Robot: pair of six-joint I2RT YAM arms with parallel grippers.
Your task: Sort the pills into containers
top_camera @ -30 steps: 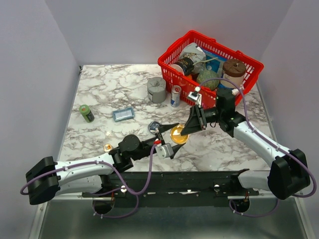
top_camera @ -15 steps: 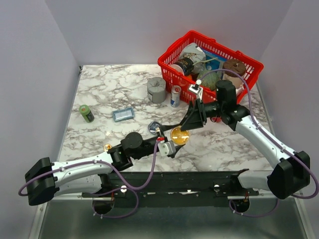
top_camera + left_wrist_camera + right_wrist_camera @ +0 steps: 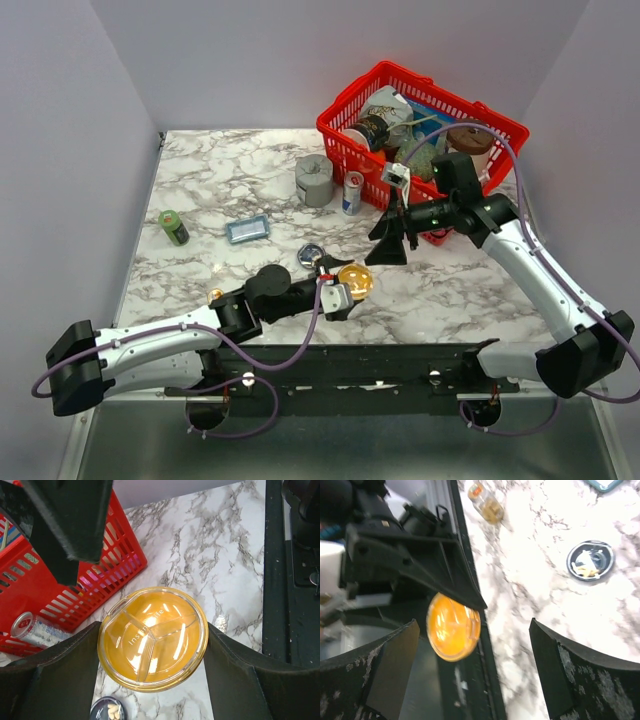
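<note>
Down at the near side of the white and grey marble table (image 3: 470,290), the left gripper (image 3: 343,290) is holding the see-through orange round dish (image 3: 152,637). Its two black fingers (image 3: 60,675) are pressing on the dish, one on each side. The dish is wearing a clear lid, and thin walls are splitting the inside into three parts. From the top camera it is looking tipped and off the table, but I cannot tell how high.

Just to the left of it, the silvery round dish with a dark blue inside (image 3: 310,257) is sitting flat on the table. A few pale pills (image 3: 587,566) are lying in it. A small clear bottle with something yellow-brown inside (image 3: 215,295) is lying further left, close to the left arm.

A bit further back, the right gripper (image 3: 386,245) is hanging in the air just behind the orange dish. Its fingers are standing wide apart and are holding nothing.

Further back on the left, a flat blue rectangle tray (image 3: 247,230) and a little green bottle (image 3: 173,227) are lying apart from each other. Behind them, a squat grey cylinder (image 3: 314,180) and a small metal drink can (image 3: 352,192) are standing side by side. The can is standing just in front of a red plastic basket (image 3: 345,150), which is sitting at the far right and is full of jars and packets.
</note>
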